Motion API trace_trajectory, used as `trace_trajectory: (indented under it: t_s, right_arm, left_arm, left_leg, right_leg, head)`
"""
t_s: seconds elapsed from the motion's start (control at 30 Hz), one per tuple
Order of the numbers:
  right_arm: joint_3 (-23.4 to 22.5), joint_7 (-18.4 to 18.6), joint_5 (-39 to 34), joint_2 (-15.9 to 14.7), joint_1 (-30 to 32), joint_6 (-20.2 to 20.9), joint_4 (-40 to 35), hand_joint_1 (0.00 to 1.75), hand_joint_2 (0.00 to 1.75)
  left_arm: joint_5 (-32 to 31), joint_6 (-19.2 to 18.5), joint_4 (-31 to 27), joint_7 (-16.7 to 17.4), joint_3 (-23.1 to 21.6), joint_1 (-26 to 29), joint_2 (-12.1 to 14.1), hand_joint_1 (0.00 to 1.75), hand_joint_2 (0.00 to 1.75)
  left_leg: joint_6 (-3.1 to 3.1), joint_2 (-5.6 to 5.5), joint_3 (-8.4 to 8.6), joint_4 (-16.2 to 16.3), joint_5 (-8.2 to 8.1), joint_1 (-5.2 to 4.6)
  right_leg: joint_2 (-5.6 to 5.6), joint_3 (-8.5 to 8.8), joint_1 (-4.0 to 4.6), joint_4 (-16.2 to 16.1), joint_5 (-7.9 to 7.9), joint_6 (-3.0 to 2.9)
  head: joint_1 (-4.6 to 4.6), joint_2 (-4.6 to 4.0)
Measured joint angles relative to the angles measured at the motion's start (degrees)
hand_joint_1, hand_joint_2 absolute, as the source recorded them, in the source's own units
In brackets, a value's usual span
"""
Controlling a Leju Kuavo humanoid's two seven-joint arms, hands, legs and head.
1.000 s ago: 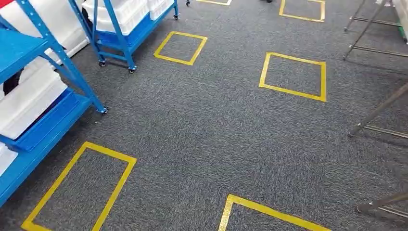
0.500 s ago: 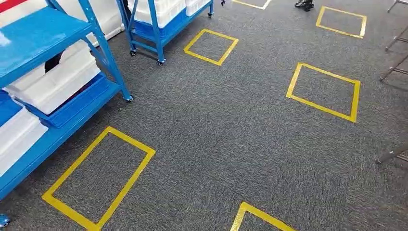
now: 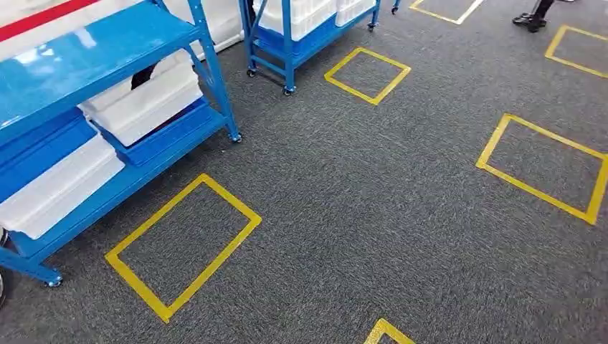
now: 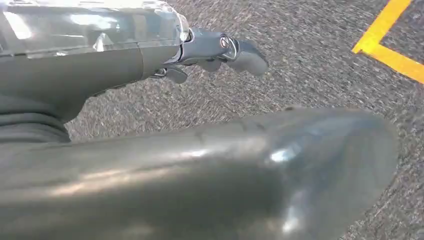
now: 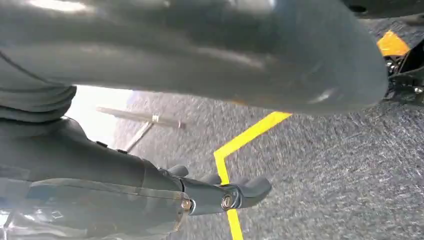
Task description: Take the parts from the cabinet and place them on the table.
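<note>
A blue shelf cabinet (image 3: 107, 50) stands at the left of the head view, with white bins (image 3: 143, 104) and a blue tray (image 3: 168, 132) on its lower shelves; the bins' contents cannot be made out. My left hand (image 4: 150, 65) hangs over the grey carpet with its dark fingers (image 4: 235, 50) stretched out and nothing in it. My right hand (image 5: 150, 195) hangs the same way, its fingers (image 5: 245, 192) extended and holding nothing.
A second blue wheeled cabinet (image 3: 294, 36) with white bins stands at the back. Yellow tape rectangles (image 3: 183, 244) mark the grey carpet (image 3: 358, 201). A person's dark shoes (image 3: 530, 20) are at the far right. A metal stand leg (image 5: 145, 120) shows beside my right hand.
The whole picture has shifted right: my view has turned left, bringing more of the near blue cabinet in. The metal stand legs at the right have left the picture.
</note>
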Motion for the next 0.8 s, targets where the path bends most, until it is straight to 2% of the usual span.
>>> trace_trajectory:
  t_s: [0.03,0.07,0.1,0.13,0.17,0.2,0.23,0.3,0.33,0.37,0.4,0.43,0.47,0.5,0.53,0.57,0.6,0.63,0.67,0.7,0.73,0.8]
  right_arm:
    - [0.0,0.0,0.0,0.0,0.0,0.0,0.0,0.0,0.0]
    - [0.0,0.0,0.0,0.0,-0.1,0.0,0.0,0.0,0.0]
    - [0.0,0.0,0.0,0.0,-0.1,0.0,0.0,0.0,0.0]
    - [0.0,0.0,0.0,0.0,-0.2,0.0,0.0,0.0,0.0]
    - [0.0,0.0,0.0,0.0,-0.2,0.0,0.0,0.0,0.0]
    - [-0.1,0.0,0.0,-0.1,-0.1,-0.1,0.0,0.0,0.0]
    - [-0.1,0.0,0.1,0.0,-0.1,-0.1,0.0,0.0,0.0]
    - [-0.1,0.0,0.2,0.0,-0.5,-0.1,0.0,0.0,0.0]
    - [-0.1,0.0,0.2,0.0,-0.8,-0.2,0.0,0.0,0.0]
    - [-0.1,0.1,0.2,0.0,-0.8,-0.2,0.0,0.0,0.0]
    - [-0.2,0.1,0.2,0.0,-0.7,-0.2,0.0,0.0,0.0]
    - [-0.2,0.1,0.2,0.0,-0.5,-0.3,0.0,0.0,0.0]
    - [-0.2,0.1,0.2,0.0,-0.5,-0.3,0.0,0.0,0.0]
    - [-0.3,0.1,0.2,0.0,-0.4,-0.3,0.0,0.0,0.0]
    - [-0.3,0.1,0.2,0.0,-0.4,-0.3,0.0,0.0,0.0]
    - [-0.3,0.2,0.2,0.0,-0.4,-0.3,0.0,0.0,0.0]
    - [-0.3,0.2,0.2,0.0,-0.3,-0.3,0.0,0.0,0.0]
    - [-0.3,0.2,0.2,0.0,-0.3,-0.3,0.0,0.0,0.0]
    - [-0.3,0.2,0.2,-0.1,-0.3,-0.4,0.0,0.0,0.0]
    - [-0.3,0.3,0.2,-0.2,-0.1,-0.4,0.0,0.0,0.0]
    - [-0.4,0.3,0.2,-0.2,-0.1,-0.4,0.1,0.0,0.0]
    - [-0.3,0.3,0.4,-0.2,-0.4,-0.3,0.1,0.0,0.0]
  left_arm:
    - [-0.1,0.0,0.0,0.0,0.0,0.1,0.0,0.0,0.0]
    - [-0.1,0.0,0.0,-0.1,-0.1,0.2,0.0,0.0,0.0]
    - [-0.1,0.0,0.0,-0.1,-0.1,0.2,0.0,0.0,0.0]
    - [-0.1,0.0,0.0,-0.1,-0.1,0.3,0.1,0.0,0.0]
    - [-0.1,0.0,0.0,-0.1,-0.1,0.3,0.1,0.0,0.0]
    - [-0.2,0.0,0.0,-0.1,-0.2,0.1,0.0,0.0,0.0]
    - [-0.2,0.0,0.0,-0.1,-0.2,0.1,0.0,0.0,0.0]
    - [-0.2,0.0,0.0,-0.1,-0.2,0.3,0.0,0.0,0.0]
    - [-0.2,0.0,0.0,-0.1,-0.2,0.2,0.0,0.0,0.0]
    - [-0.3,-0.1,0.0,-0.2,-0.3,0.3,0.0,0.0,0.0]
    - [-0.3,-0.1,0.0,-0.2,-0.4,0.2,0.0,0.0,0.0]
    - [-0.3,-0.1,0.0,-0.3,-0.5,0.0,0.0,0.0,0.0]
    - [-0.3,-0.1,0.0,-0.3,-0.5,0.0,0.0,0.0,0.0]
    - [-0.3,-0.1,0.0,-0.3,-0.5,0.0,0.0,0.0,0.0]
    - [-0.3,-0.1,0.0,-0.3,-0.6,0.0,0.0,0.0,0.0]
    - [-0.3,-0.1,0.0,-0.3,-0.6,0.1,0.0,0.0,0.0]
    - [-0.3,-0.1,0.0,-0.3,-0.7,0.1,0.0,0.0,0.0]
    - [-0.3,-0.1,0.0,-0.3,-0.8,0.0,0.0,0.0,0.0]
    - [-0.3,-0.1,0.0,-0.3,-0.9,0.0,-0.1,0.0,0.0]
    - [-0.3,-0.1,0.0,-0.3,-0.9,0.0,-0.2,0.0,0.0]
    - [-0.3,-0.1,0.0,-0.2,-1.0,-0.1,-0.2,0.0,0.0]
    - [-0.2,-0.1,0.0,-0.2,-1.0,0.1,-0.2,0.0,0.0]
  left_leg:
    - [-0.23,0.18,-0.87,1.6,0.16,0.21]
    - [-0.5,0.41,-0.24,0.2,1.63,0.48]
    - [-0.75,0.76,1.69,-3.7,4.07,0.71]
    - [-0.9,1.44,4.49,-9.0,6.82,0.88]
    - [-0.95,3.52,7.14,-14.2,8.96,0.94]
    - [-0.81,5.68,8.01,-15.7,7.94,0.21]
    - [0.12,4.46,7.76,-15.7,8.17,0.34]
    - [0.8,3.48,7.41,-15.5,8.0,0.14]
    - [1.27,2.81,7.5,-15.8,8.13,0.06]
    - [1.76,2.31,7.9,-16.2,8.35,0.35]
    - [1.98,1.86,7.93,-16.3,8.35,0.31]
    - [2.25,1.33,7.86,-16.3,8.38,0.3]
    - [2.4,0.84,7.84,-16.3,8.33,0.23]
    - [2.56,0.2,7.84,-16.2,8.25,0.07]
    - [2.6,-0.6,7.92,-16.2,8.22,-0.09]
    - [2.61,-1.43,8.08,-16.2,8.19,-0.18]
    - [2.56,-2.32,8.24,-16.2,8.14,-0.24]
    - [2.53,-3.11,8.4,-16.1,8.08,-0.25]
    - [2.44,-3.83,8.49,-16.1,8.02,-0.23]
    - [2.29,-4.41,8.35,-16.1,7.97,-0.25]
    - [1.96,-5.07,8.09,-15.8,7.88,-0.48]
    - [1.22,-6.1,7.87,-16.1,8.11,0.02]
  right_leg:
    - [-0.7,0.09,-0.01,0.0,-0.13,0.11]
    - [-1.37,0.28,-0.08,0.0,-0.32,0.25]
    - [-2.01,0.56,-0.18,0.1,-0.57,0.44]
    - [-2.63,0.91,-0.33,0.2,-0.9,0.78]
    - [-3.2,1.23,-0.29,0.5,-1.33,1.17]
    - [-3.69,1.19,0.19,0.9,-1.82,1.72]
    - [-4.15,1.31,0.27,1.0,-1.96,1.94]
    - [-5.04,1.5,0.26,0.8,-1.96,2.25]
    - [-5.6,1.67,0.02,0.9,-2.18,2.66]
    - [-4.63,1.77,-0.36,1.2,-2.89,3.11]
    - [-1.76,0.87,-0.46,3.5,-4.47,3.16]
    - [-0.08,-1.35,-0.42,7.8,-6.82,3.09]
    - [0.62,-3.88,-0.4,12.7,-8.96,3.12]
    - [0.87,-6.42,-0.4,17.4,-10.46,3.1]
    - [0.92,-8.01,-0.41,19.9,-10.49,3.02]
    - [0.98,-8.18,-0.38,19.3,-8.92,2.82]
    - [1.19,-7.09,-0.31,16.1,-6.2,2.49]
    - [1.71,-5.25,-0.23,11.3,-3.18,2.09]
    - [3.28,-3.22,-0.2,6.1,-0.39,1.66]
    - [6.67,-2.05,-0.15,2.9,0.02,1.29]
    - [6.42,-1.94,-0.26,2.1,0.06,1.51]
    - [5.27,-1.89,0.14,2.4,-0.05,1.37]
  head:
    - [-0.02,0.02]
    - [0.0,0.02]
    - [0.0,0.02]
    - [0.0,0.0]
    - [0.0,0.02]
    - [-0.02,0.02]
    - [0.07,0.0]
    - [0.04,0.02]
    - [0.04,0.02]
    - [0.04,0.02]
    - [0.04,0.02]
    - [0.07,0.02]
    - [0.07,0.02]
    - [0.07,0.02]
    - [0.07,0.02]
    - [0.07,0.02]
    - [0.04,0.02]
    - [0.07,0.02]
    - [0.07,0.02]
    - [0.07,0.02]
    - [0.07,0.02]
    - [0.07,0.02]
